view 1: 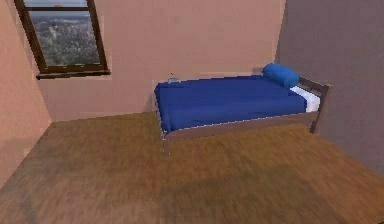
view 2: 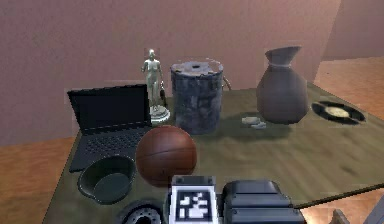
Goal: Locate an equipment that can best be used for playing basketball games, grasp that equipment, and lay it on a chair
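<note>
One bed [view 1: 232, 105] with a blue cover stands against the far wall in the forward view, with a blue pillow [view 1: 281, 75] at its head and a window [view 1: 65, 38] on the wall toward that view's left.

In the arm side view we see a dark tabletop [view 2: 300, 150] spreading out beyond the hand [view 2: 148, 214]. The hand's dark body shows at the bottom edge, just right of a white square [view 2: 195, 205] with black marks. An open black laptop [view 2: 110, 120] sits farther out and to the hand's left. A grey-brown vase [view 2: 283, 88] stands well off to the hand's right. A grey canister [view 2: 197, 95] stands upright, out beyond the hand.

The basketball [view 2: 166, 155], a brown-orange ball, rests on the tabletop just beyond the hand, between it and the canister. A dark bowl [view 2: 107, 180] lies just left of the hand, beside the ball. A pale statuette [view 2: 152, 85] stands upright beyond the ball, between laptop and canister. A dark dish [view 2: 337, 112] lies far to the hand's right.

With the ball right behind the hand, we cannot tell whether it touches the ball or holds anything.
</note>
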